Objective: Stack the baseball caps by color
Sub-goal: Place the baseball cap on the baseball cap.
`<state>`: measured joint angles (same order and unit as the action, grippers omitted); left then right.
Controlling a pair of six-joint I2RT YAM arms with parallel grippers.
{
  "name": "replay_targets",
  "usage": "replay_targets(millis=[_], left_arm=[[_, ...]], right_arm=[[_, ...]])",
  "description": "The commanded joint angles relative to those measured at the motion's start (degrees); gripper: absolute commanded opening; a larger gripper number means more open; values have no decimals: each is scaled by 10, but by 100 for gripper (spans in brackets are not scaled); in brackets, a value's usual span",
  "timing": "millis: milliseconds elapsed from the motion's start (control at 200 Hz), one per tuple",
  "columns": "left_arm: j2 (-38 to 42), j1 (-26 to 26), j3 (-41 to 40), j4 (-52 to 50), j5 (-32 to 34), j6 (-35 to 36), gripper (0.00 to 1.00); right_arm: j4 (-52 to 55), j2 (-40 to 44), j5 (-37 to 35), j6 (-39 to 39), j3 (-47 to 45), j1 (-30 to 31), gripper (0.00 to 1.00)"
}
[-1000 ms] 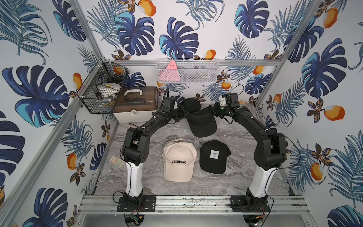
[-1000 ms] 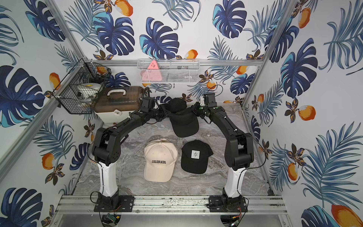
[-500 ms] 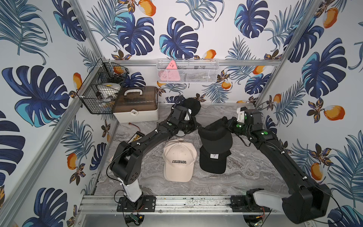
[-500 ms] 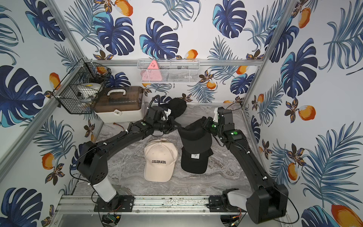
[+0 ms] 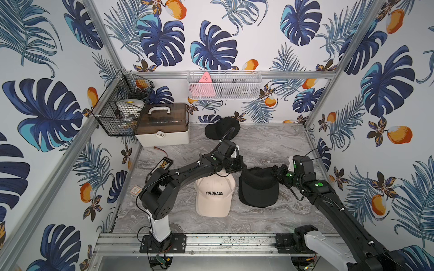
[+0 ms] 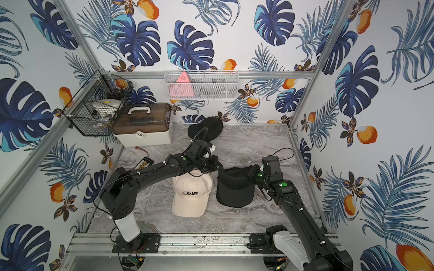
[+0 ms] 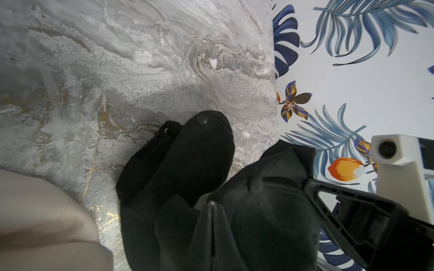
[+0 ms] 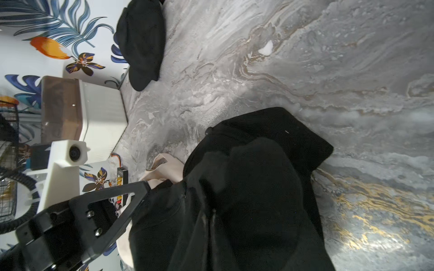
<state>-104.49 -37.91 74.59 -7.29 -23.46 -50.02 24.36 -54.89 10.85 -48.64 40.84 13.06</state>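
- The marble table (image 5: pixel 270 145) carries all the caps that can be seen but the top black one.
- A storage box (image 5: pixel 162 126) with a brown lid stands at the table's far left corner, against the back wall.
- The top black cap (image 5: pixel 258 190) is held in the air over the middle of the table, brim toward the front rail and just right of the cream cap.
- In the left wrist view a lower black cap (image 7: pixel 187 152) lies under it, and each crown shows its own button.
- The cream cap (image 5: pixel 215 197), lettered COLORADO, lies flat with its brim toward the front.
- The far black cap (image 5: pixel 220 127) rests by the back wall, well apart from the others.
- The left gripper (image 7: pixel 212 205) has its jaws pinched together on the top black cap's fabric, at the rear left.
- The right gripper (image 8: pixel 212 212) is likewise clamped on the same cap, at the rear right.
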Motion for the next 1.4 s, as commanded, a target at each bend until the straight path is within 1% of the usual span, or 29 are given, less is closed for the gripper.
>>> replay_targets(millis=[0,70,170,336,411,516,631,726,832,912,1042,1162,1353,1398], left_arm=[[-13,0,-2,37,-23,6,0],[-13,0,-13,40,-11,2,0],[-5,0,-19,31,11,16,0],[-11,0,-3,11,11,31,0],[-10,0,-2,12,6,28,0],[9,0,0,9,-2,17,0],[36,0,20,-17,15,22,0],[41,0,44,-33,28,31,0],[21,2,75,-52,43,48,0],[0,5,83,-45,50,51,0],[-35,10,81,-11,54,47,0],[-67,12,74,11,36,52,0],[-77,13,39,25,44,56,0],[-80,13,34,26,45,57,0]], right_arm=[[-35,-8,-25,-3,-8,0,0],[-46,-19,-29,3,-20,0,0],[-70,-46,-11,3,-36,-5,0],[-93,-77,1,-7,-44,-5,0],[-79,-73,2,-3,-32,-6,0],[-52,-47,1,0,-11,-6,0],[-41,-27,1,-4,12,-7,0],[-40,-34,4,-6,31,-7,0],[-45,-59,3,-3,45,-8,0],[-63,-78,0,-3,42,-11,0],[-105,-114,5,-2,24,-20,0],[-137,-144,13,9,3,-23,0],[-157,-168,15,20,-37,-23,0],[-158,-170,12,22,-42,-23,6]])
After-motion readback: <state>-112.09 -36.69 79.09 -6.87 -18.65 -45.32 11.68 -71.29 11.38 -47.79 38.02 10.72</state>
